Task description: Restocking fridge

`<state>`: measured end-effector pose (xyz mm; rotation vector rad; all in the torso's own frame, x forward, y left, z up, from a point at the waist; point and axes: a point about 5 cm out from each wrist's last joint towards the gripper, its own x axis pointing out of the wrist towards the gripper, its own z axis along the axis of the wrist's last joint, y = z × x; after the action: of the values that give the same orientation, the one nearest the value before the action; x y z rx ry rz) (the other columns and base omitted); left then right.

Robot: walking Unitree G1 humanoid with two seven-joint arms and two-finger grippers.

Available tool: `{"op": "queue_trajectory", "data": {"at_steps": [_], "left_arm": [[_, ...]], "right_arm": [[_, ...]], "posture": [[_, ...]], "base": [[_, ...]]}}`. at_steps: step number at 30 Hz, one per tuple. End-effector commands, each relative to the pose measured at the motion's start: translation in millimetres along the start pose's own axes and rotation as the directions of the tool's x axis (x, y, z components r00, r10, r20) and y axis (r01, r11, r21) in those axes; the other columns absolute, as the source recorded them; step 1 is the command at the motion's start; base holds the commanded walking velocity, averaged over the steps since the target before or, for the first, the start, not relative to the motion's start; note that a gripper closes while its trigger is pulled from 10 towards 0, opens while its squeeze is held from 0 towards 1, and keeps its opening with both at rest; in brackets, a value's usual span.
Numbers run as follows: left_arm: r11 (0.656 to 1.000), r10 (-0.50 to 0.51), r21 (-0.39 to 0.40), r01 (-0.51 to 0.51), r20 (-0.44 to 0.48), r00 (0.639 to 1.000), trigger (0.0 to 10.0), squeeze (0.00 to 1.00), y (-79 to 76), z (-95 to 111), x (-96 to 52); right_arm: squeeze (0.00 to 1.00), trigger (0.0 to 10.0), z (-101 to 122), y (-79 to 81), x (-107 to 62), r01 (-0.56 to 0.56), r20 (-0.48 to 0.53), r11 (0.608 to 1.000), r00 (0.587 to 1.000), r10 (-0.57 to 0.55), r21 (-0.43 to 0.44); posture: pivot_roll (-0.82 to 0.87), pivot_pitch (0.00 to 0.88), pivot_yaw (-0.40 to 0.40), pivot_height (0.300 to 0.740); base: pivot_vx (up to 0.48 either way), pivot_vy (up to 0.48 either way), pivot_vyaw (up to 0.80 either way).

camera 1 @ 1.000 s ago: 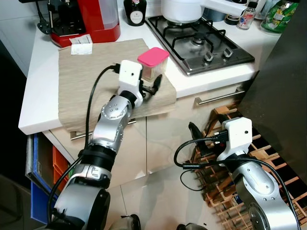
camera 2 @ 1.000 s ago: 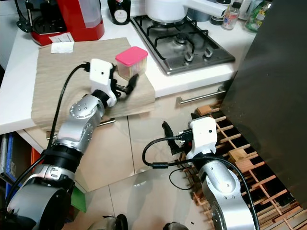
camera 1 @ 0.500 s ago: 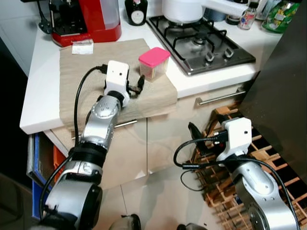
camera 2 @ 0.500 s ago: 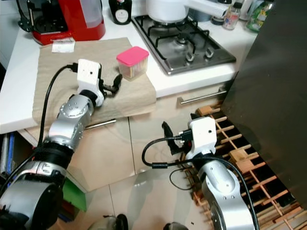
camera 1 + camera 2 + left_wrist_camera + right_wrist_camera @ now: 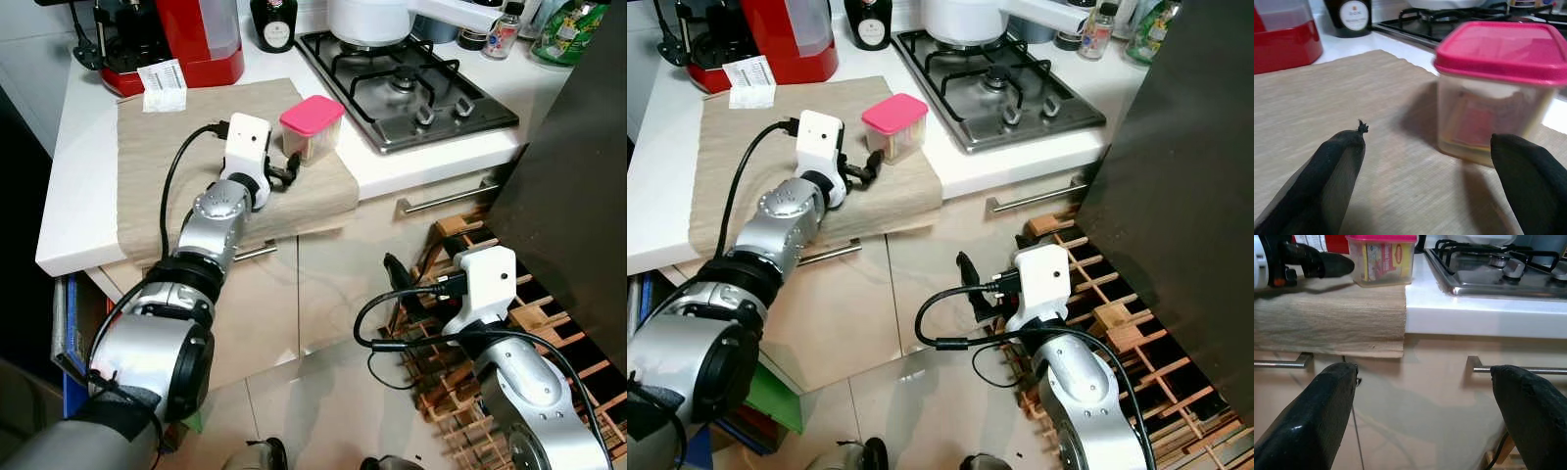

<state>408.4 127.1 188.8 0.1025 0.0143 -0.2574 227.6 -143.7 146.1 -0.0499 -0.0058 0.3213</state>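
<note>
Left claw (image 5: 285, 176) spread, just short of pink-lidded container (image 5: 312, 128) near surface's front edge. Your risk: off-centre approach nudges it toward that edge. Right claw (image 5: 1425, 401) spread, idle.

The pink-lidded container (image 5: 1496, 93) was blurred in the left wrist view, its contents unreadable and its far side cut by the frame edge. Behind the container, the red appliance (image 5: 186, 39) and white pot (image 5: 372, 20) were cropped above.
</note>
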Motion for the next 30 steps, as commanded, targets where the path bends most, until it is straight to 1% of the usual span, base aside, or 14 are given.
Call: {"op": "queue_trajectory", "data": {"at_steps": [1,8,11,15,18,19,20,21,22,23,24,26,28,30], "left_arm": [[1.0,0.007,-0.004,-0.007,0.012,1.0,10.0,0.0,1.9,6,2.0],[0.997,-0.055,-0.049,0.057,0.042,0.998,10.0,0.0,-5.8,13,5.6],[0.996,-0.07,-0.046,0.072,0.046,0.996,10.0,0.0,-7.1,14,5.9],[1.0,-0.024,-0.013,0.024,0.048,0.999,10.0,0.0,5.2,10,2.2],[0.997,0.055,0.042,-0.061,0.115,0.992,10.0,0.0,36.7,10,-12.7],[0.997,0.055,0.042,-0.061,0.115,0.992,10.0,0.0,36.7,10,-12.7],[0.993,0.104,0.04,-0.112,0.17,0.98,10.0,0.0,56.8,14,-29.3],[0.993,0.104,0.04,-0.112,0.17,0.98,10.0,0.0,56.8,14,-29.3],[0.992,0.114,0.035,-0.123,0.193,0.975,10.0,0.0,60.5,16,-37.8],[0.991,0.128,0.009,-0.134,0.235,0.964,10.0,0.0,54.9,17,-57.5],[0.991,0.135,-0.013,-0.136,0.243,0.961,10.0,0.0,49.3,15,-66.6],[0.99,0.139,-0.028,-0.136,0.246,0.959,10.0,0.0,45.7,14,-72.2],[0.984,0.175,-0.073,-0.16,0.29,0.941,10.0,0.0,30.5,12,-92.5],[0.982,0.186,-0.077,-0.17,0.336,0.923,10.0,0.0,20.5,15,-101.9]], "right_arm": [[0.0,10.0,3,0.3,-2.8,-0.004,0.01,1.0,1.0,0.004,0.004],[0.0,10.0,4,-0.5,-8.0,0.004,0.001,1.0,1.0,-0.004,0.002],[0.0,10.0,4,-0.5,-9.1,0.005,-0.002,1.0,1.0,-0.005,0.0],[0.0,10.0,4,-0.9,-10.3,0.011,-0.002,1.0,1.0,-0.011,-0.004],[0.0,10.0,4,-2.7,-11.4,0.022,0.0,1.0,1.0,-0.022,-0.001],[0.0,10.0,4,-2.7,-11.4,0.022,0.0,1.0,1.0,-0.022,-0.001],[0.0,10.0,2,-3.0,-10.9,0.019,-0.002,1.0,1.0,-0.019,0.005],[0.0,10.0,2,-3.0,-10.9,0.019,-0.002,1.0,1.0,-0.019,0.005],[0.0,10.0,1,-2.3,-10.1,0.013,-0.003,1.0,1.0,-0.013,0.009],[0.0,10.0,0,-0.4,-5.3,-0.003,0.003,1.0,1.0,0.003,0.015],[0.0,10.0,0,0.3,-2.0,-0.011,0.009,1.0,1.0,0.01,0.017],[0.0,10.0,0,0.6,0.2,-0.015,0.013,1.0,1.0,0.014,0.018],[0.0,10.0,5,-1.3,10.6,-0.008,0.052,1.0,0.999,0.008,0.017],[0.0,10.0,13,-5.9,21.0,0.027,0.099,0.999,0.995,-0.028,0.018]], "posture": [[-0.22,0.129,0.043,0.74],[-0.24,0.137,0.044,0.74],[-0.24,0.136,0.048,0.74],[-0.24,0.126,0.061,0.74],[-0.22,0.108,0.06,0.74],[-0.22,0.108,0.06,0.74],[-0.19,0.093,0.053,0.74],[-0.19,0.093,0.053,0.74],[-0.18,0.089,0.051,0.74],[-0.15,0.073,0.045,0.74],[-0.13,0.063,0.04,0.74],[-0.13,0.063,0.04,0.74],[-0.08,0.029,0.015,0.74],[-0.06,0.01,0.001,0.74]], "base": [[0.0,0.0,0.0],[0.0,0.0,0.0],[0.0,0.0,0.0],[0.0,0.0,0.0],[0.0,0.0,0.0],[0.0,0.0,0.0],[0.0,0.0,0.0],[0.0,0.0,0.0],[0.0,0.0,0.0],[0.0,0.0,0.0],[0.0,0.0,0.0],[0.0,0.0,0.0],[0.0,0.0,0.0],[0.0,0.0,0.0]]}}
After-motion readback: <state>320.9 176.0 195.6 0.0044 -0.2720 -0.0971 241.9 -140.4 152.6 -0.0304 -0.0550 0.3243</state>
